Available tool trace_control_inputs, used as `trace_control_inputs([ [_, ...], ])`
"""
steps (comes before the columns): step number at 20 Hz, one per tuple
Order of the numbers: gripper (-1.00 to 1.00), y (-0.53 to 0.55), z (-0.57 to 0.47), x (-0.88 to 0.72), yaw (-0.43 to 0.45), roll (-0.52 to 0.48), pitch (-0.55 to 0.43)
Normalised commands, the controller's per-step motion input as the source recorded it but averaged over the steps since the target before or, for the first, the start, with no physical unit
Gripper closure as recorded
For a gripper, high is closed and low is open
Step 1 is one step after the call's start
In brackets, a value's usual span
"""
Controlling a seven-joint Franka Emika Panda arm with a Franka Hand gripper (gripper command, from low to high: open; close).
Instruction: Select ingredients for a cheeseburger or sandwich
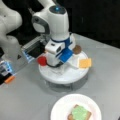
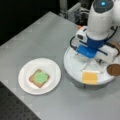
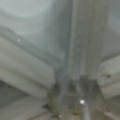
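White segmented tray (image 1: 75, 75) | gripper (image 1: 55, 65) low over it, near tomato (image 1: 42, 60) | jaw state: can't tell | bread plus lettuce (image 2: 40, 77) already plated | tip: descend straight, centred

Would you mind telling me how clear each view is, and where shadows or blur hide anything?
In both front views the image is soft, yet the cheese square, the bread with lettuce and the plate read clearly; in a front view the arm's body hides the gripper over the white tray, which casts a dim shadow on the table; the wrist view is a blurred close-up of pale tray dividers.
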Motion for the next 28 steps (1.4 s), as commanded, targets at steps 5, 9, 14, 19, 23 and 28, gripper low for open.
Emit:
trace_control_inputs([
  [5, -1.00, 0.06, -0.13, -0.20, -0.056, 0.133, -0.178],
  [9, -1.00, 0.00, -0.14, -0.20, 0.069, 0.150, -0.188],
  [14, -1.00, -0.05, -0.15, -0.21, 0.107, 0.173, -0.183],
  [19, -1.00, -0.02, -0.13, -0.22, 0.058, 0.192, -0.172],
  [23, -1.00, 0.00, -0.10, -0.24, 0.019, 0.206, -0.154],
  [28, -1.00, -0.05, -0.06, -0.27, 0.077, 0.233, -0.108],
])
